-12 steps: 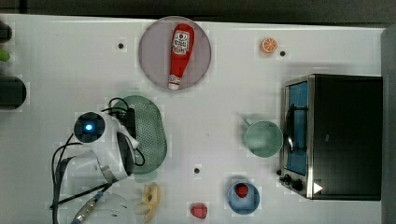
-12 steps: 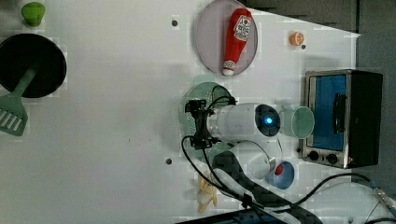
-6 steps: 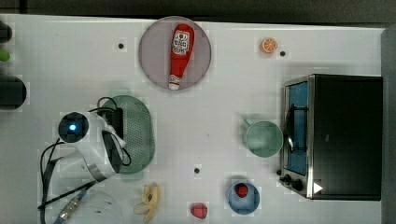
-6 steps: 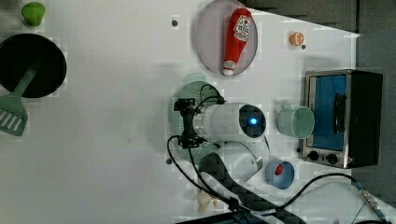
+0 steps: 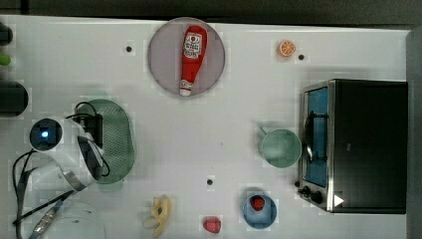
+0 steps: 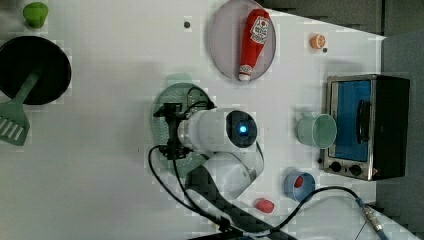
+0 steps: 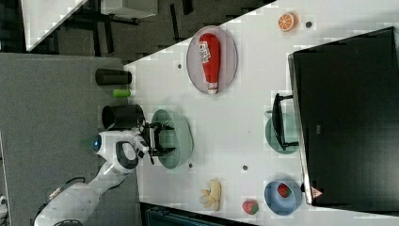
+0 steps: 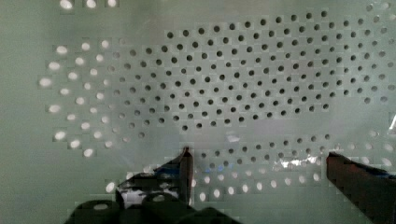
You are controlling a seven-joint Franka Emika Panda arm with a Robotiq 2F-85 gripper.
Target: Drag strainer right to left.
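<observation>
strainer [image 5: 117, 142] sits at 9 o'clock on the table [image 5: 164, 124] in the top view, long axis 12-to-6; we see the gripper [image 7: 160, 138] inside its bowl, fingers spread, grasping nothing.

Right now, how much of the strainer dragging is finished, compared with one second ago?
Done: the strainer has slid toward the top view's left, away from the green mug. In hand: the open gripper sits inside it, fingers spread. Left: any further leftward drag, then lifting the gripper out.
</observation>
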